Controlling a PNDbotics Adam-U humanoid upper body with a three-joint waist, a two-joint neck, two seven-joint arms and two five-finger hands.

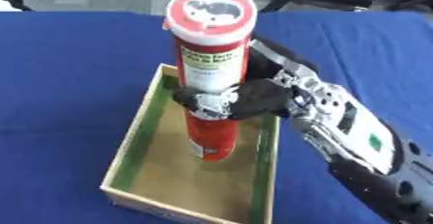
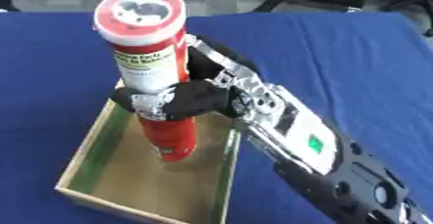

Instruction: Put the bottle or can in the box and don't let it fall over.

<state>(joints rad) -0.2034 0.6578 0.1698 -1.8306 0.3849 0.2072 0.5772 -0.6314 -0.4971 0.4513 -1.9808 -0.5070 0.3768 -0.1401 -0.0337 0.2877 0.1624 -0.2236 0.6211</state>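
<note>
The right robot hand (image 1: 253, 97) has its fingers curled round the mid-body of the red can (image 1: 211, 68), entering from the can's right side. The can stands with its long axis vertical, white lid up, its base down inside the wooden box (image 1: 135, 141) and apparently at or just above the box floor; contact cannot be confirmed. The box walls lie below and to the left of the robot hand. The release therefore depends on the can remaining plumb. The left robot hand does not show.
</note>
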